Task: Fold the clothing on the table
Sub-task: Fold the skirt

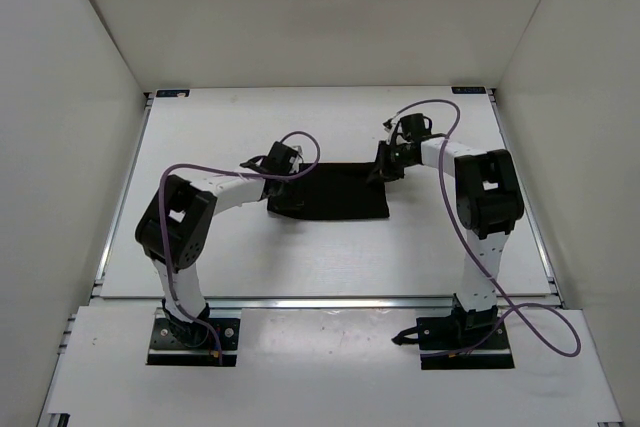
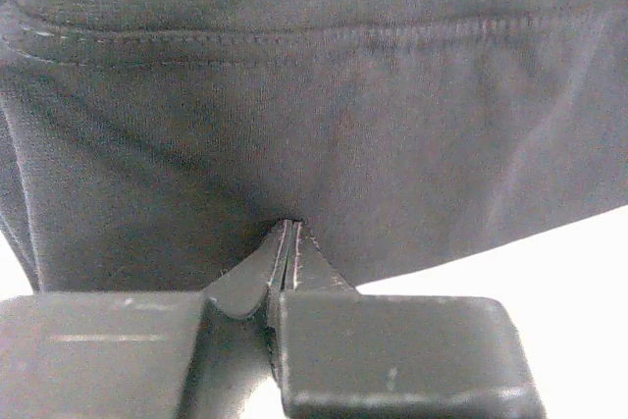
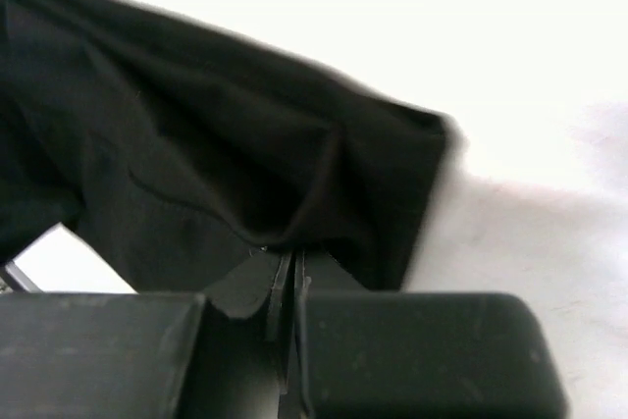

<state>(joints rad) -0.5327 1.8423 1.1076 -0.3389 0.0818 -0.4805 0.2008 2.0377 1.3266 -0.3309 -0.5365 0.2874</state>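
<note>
Looking down from above, we've got the clothing (image 1: 335,192) spread as a flat black rectangle a little beyond the middle of the table (image 1: 220,137), right between the two arms. Our left gripper (image 2: 290,242) sits at the garment's left edge, and the wrist view settles it: jaws pinched together on a pucker of black fabric, with the cloth gathering at the very tips. A stitched hem runs across the cloth above that pinch, and white tabletop shows at the lower right of that view. Over on the other side, our right gripper (image 3: 285,264) is at the garment's far right corner, jaws likewise clamped with a fold of fabric caught between them. Creases fan up and away from that pinch, the cloth's corner ends just to the right of the tips, and bare white table lies beyond it. From overhead, the left arm (image 1: 185,217) and right arm (image 1: 485,192) both bend inward toward the cloth, elbows out.
</note>
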